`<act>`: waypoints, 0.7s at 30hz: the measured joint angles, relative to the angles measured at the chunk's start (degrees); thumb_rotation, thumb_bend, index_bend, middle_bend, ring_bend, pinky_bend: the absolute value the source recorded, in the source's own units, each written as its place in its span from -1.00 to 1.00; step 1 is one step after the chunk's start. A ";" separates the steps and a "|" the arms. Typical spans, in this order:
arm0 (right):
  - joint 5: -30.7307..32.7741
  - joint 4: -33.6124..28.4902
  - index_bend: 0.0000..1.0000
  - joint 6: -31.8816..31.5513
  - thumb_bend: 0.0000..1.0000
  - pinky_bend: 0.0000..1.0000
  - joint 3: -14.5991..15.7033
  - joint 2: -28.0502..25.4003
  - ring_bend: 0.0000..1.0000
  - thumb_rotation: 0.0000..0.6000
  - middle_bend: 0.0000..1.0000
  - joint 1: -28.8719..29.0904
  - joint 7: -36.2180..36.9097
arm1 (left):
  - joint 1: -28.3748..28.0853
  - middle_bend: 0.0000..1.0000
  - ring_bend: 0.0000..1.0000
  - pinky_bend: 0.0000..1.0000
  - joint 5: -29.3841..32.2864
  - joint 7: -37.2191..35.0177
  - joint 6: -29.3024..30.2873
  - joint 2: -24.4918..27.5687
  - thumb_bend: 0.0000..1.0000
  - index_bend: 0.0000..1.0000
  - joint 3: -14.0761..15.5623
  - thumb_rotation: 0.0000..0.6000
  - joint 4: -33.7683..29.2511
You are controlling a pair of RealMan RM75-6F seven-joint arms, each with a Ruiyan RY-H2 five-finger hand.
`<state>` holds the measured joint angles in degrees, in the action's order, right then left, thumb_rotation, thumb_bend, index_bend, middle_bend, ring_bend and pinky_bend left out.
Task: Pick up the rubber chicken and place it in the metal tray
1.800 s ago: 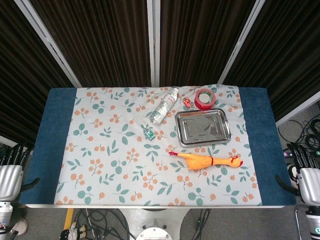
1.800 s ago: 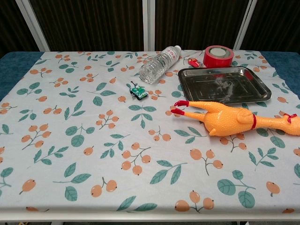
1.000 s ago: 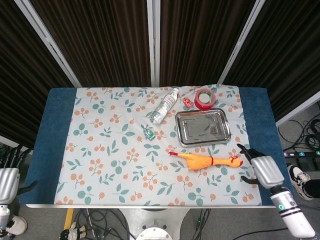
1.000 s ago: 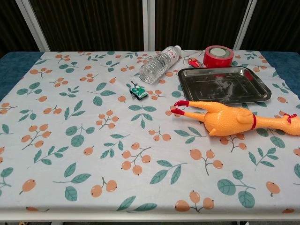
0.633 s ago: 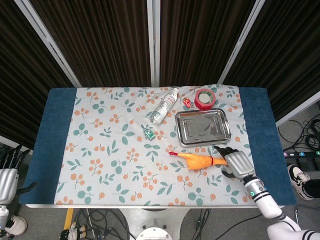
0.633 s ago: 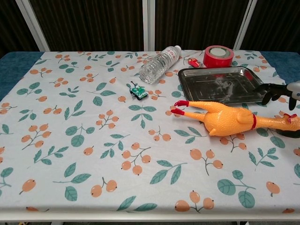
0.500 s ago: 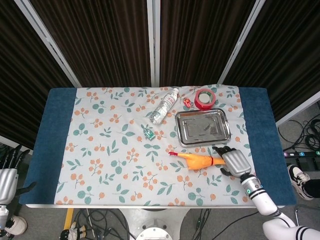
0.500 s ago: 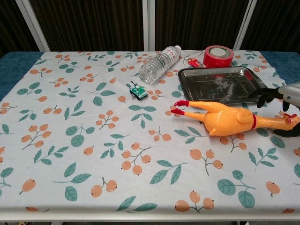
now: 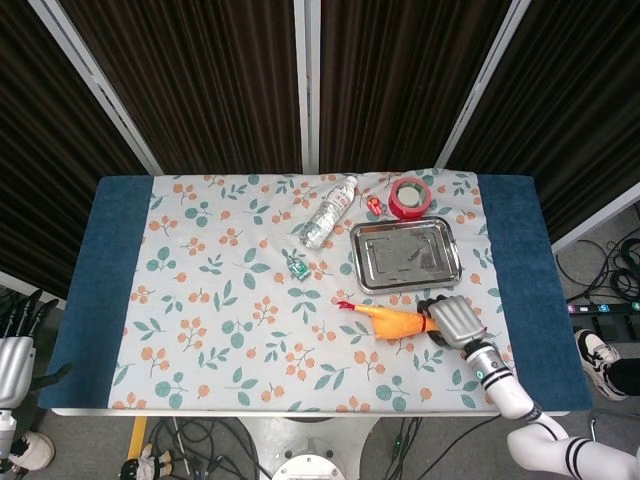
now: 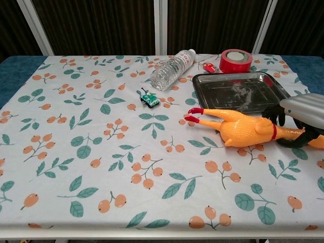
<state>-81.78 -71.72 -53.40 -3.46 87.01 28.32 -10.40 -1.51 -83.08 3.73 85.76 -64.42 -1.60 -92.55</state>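
Two dark fingers (image 10: 277,115) of the right hand (image 9: 455,320) curl over the neck of the rubber chicken (image 10: 242,128), thumb underneath; whether they actually grip it I cannot tell. It lies on the floral cloth (image 9: 230,300) just in front of the metal tray (image 9: 405,255). Off the table's left corner, the left hand (image 9: 12,365) hangs, fingers plainly visible.

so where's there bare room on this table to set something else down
The whole left half of the floral cloth, left of the small green toy, is bare, as is the front strip below the rubber chicken. The back right is crowded: bottle, red tape roll, metal tray.
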 measured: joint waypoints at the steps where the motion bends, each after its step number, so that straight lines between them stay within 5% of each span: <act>1: -0.39 0.12 0.23 -0.15 -0.20 0.57 0.10 0.04 0.14 1.00 0.18 0.21 0.07 | -0.04 -0.79 -0.84 -0.73 -0.14 -0.02 0.05 -0.05 -0.76 -0.67 -0.03 1.00 0.12; 8: -4.63 -4.29 0.73 -1.98 -0.18 0.99 0.23 -4.08 0.53 1.00 0.53 1.81 4.09 | -1.55 -0.79 -0.84 -0.69 -1.72 -3.32 -0.18 0.64 -0.79 -0.67 -1.07 1.00 -0.18; 15: -7.17 -15.14 0.81 -0.61 -0.19 1.00 -2.54 -13.96 0.57 1.00 0.57 7.06 5.92 | -6.08 -0.75 -0.84 -0.67 -5.18 -15.56 -2.59 2.31 -0.81 -0.67 -3.03 1.00 -2.06; 21: -4.06 -23.55 0.83 7.56 -0.20 1.00 -8.25 -21.50 0.58 1.00 0.58 14.97 4.11 | -13.82 -0.75 -0.83 -0.66 -6.04 -23.82 -8.16 3.54 -0.82 -0.67 -7.01 1.00 -5.41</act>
<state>-85.84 -95.27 -45.84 -11.71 65.50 43.30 -6.29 -15.33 -89.12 -20.09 77.60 -60.88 -8.61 -97.96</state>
